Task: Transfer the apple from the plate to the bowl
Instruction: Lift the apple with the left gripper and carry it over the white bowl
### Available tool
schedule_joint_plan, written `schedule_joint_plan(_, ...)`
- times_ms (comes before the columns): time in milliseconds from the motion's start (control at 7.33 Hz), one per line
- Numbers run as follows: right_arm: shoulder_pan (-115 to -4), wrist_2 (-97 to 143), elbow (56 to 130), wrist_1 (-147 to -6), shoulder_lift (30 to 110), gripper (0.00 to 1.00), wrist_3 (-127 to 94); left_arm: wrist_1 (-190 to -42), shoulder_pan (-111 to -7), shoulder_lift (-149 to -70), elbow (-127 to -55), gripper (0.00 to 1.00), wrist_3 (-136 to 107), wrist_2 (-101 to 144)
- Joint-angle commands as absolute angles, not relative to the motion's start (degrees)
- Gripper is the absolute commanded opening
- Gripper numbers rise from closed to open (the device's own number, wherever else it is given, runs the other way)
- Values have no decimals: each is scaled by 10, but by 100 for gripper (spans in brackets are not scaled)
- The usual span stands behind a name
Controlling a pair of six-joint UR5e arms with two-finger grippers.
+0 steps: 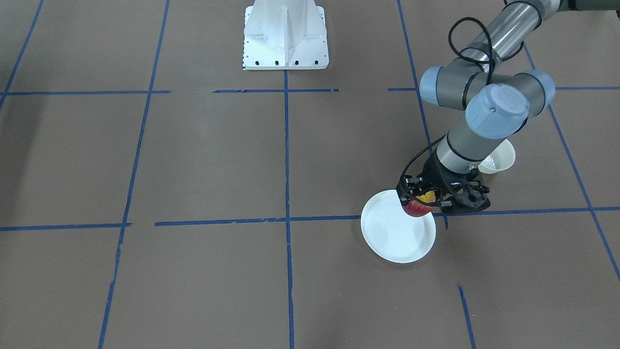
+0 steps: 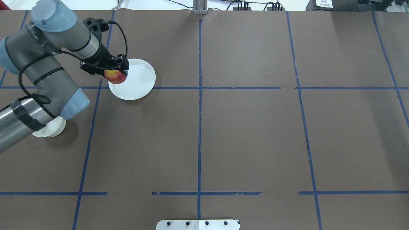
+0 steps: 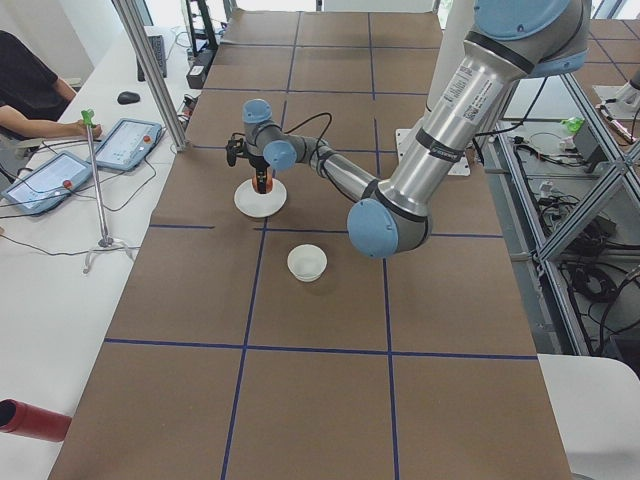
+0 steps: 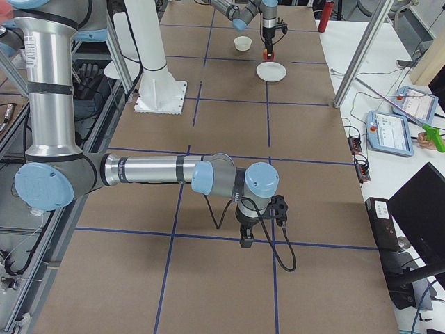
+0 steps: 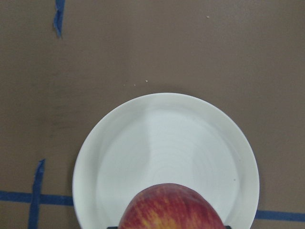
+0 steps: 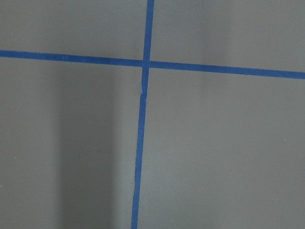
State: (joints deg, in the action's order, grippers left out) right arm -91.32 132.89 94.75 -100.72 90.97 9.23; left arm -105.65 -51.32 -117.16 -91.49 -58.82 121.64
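Observation:
My left gripper [image 2: 115, 73] is shut on the red apple [image 2: 116, 77] and holds it just above the near-left rim of the flat white plate [image 2: 138, 81]. The front-facing view shows the apple [image 1: 418, 207] in the gripper [image 1: 419, 199] over the plate [image 1: 395, 237]. In the left wrist view the apple [image 5: 171, 207] fills the bottom edge above the bare plate [image 5: 167, 138]. The small off-white bowl [image 2: 51, 130] stands on the table nearer the robot, partly hidden under my left arm; it shows whole in the left view [image 3: 306, 262]. My right gripper [image 4: 245, 239] hangs over the table far away; I cannot tell if it is open.
The robot's white base [image 1: 286, 36] stands at the table's middle edge. Blue tape lines [image 2: 199, 95] grid the brown table. The right wrist view shows only table and a tape cross [image 6: 145, 63]. Operators' tablets [image 3: 125, 143] lie on a side bench.

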Motion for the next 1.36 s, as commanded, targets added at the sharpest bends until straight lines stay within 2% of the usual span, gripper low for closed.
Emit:
schedule_joint_plan(0,-913,1329,947,-1007,910,100,92,-1060,-522,-1035,-1049,0,-555,1216)
schedule_joint_plan(273,-913,1329,947,-1007,910,100,92,-1096,-529,-923,-1100,0,-518,1211)
schedule_joint_plan(409,-913,1329,947,-1007,910,100,92,-1205,-528,-857,-1086,0,-520,1189)
schedule_joint_plan(545,-913,1329,947,-1007,910,100,92,-1307,-528,-836,-1043,0,-553,1171)
schedule_joint_plan(682,-913,1329,947,-1007,910,100,92,-1326,-521,-838,-1015,0,-568,1170)
schedule_joint_plan(1227,-913,1329,947,-1007,910,100,92,-1325,-518,-840,-1004,0,-570,1169)
